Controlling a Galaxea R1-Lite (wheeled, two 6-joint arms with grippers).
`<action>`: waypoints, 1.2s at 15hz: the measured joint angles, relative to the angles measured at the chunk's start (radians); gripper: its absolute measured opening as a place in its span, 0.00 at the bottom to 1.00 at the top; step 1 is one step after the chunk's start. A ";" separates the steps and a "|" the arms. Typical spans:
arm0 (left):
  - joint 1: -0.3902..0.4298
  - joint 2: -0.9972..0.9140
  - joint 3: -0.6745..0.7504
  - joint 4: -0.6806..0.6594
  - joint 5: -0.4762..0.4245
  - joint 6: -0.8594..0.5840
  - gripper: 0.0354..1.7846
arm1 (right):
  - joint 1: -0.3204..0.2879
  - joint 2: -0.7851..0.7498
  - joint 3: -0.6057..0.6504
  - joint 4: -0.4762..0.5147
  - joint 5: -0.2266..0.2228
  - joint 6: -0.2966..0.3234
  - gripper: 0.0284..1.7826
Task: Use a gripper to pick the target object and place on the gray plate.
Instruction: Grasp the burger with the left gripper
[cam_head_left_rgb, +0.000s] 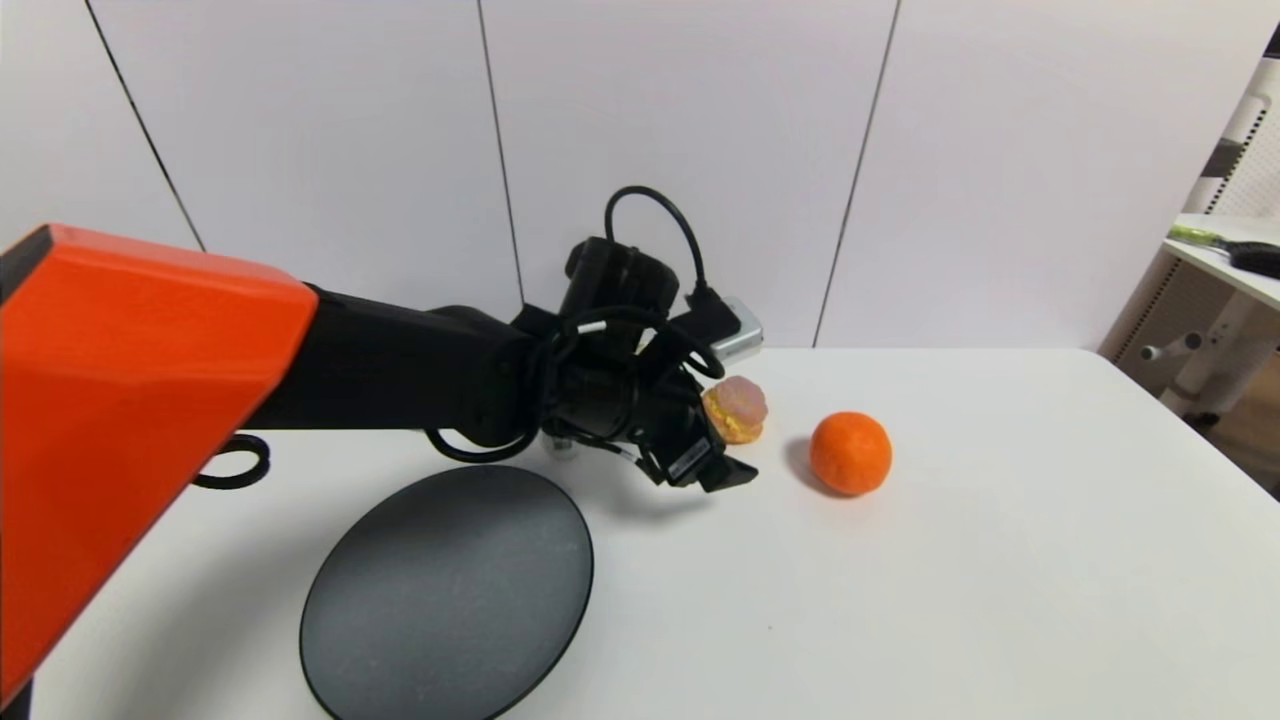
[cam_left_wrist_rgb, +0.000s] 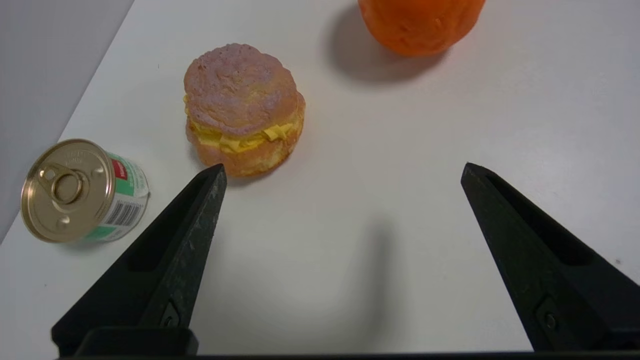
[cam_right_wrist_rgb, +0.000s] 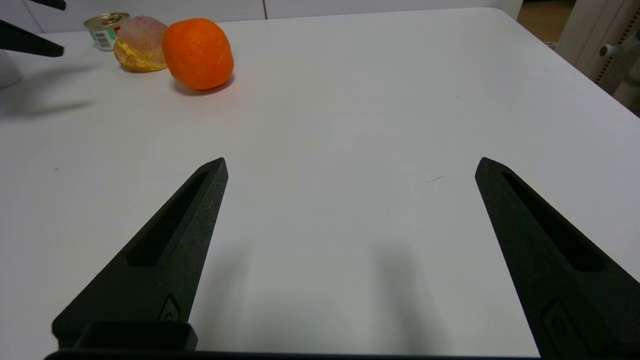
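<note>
The cream-puff bun (cam_head_left_rgb: 737, 408), golden-brown with yellow filling and a mauve top, sits on the white table at the back. My left gripper (cam_head_left_rgb: 715, 442) hangs open and empty just in front of it. In the left wrist view the bun (cam_left_wrist_rgb: 243, 110) lies just beyond one fingertip (cam_left_wrist_rgb: 216, 175), off to the side of the gap in the left gripper (cam_left_wrist_rgb: 344, 169), not between the fingers. The gray plate (cam_head_left_rgb: 447, 592) lies at the front left, empty. My right gripper (cam_right_wrist_rgb: 350, 162) is open and empty over bare table, far from the bun (cam_right_wrist_rgb: 139, 44).
A smooth orange (cam_head_left_rgb: 850, 453) sits just right of the bun, also in the left wrist view (cam_left_wrist_rgb: 420, 22). A small gold-topped can (cam_left_wrist_rgb: 82, 192) stands beside the bun near the wall. A shelf (cam_head_left_rgb: 1230, 255) stands beyond the table's right edge.
</note>
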 joint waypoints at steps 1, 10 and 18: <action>0.001 0.019 -0.005 -0.032 0.000 -0.001 0.94 | 0.000 0.000 0.000 -0.001 0.000 0.000 0.96; 0.032 0.129 -0.046 -0.211 0.000 -0.013 0.94 | 0.000 0.000 0.000 0.000 0.000 0.000 0.96; 0.035 0.232 -0.134 -0.321 -0.002 -0.065 0.94 | 0.000 0.000 0.000 0.000 0.000 0.000 0.96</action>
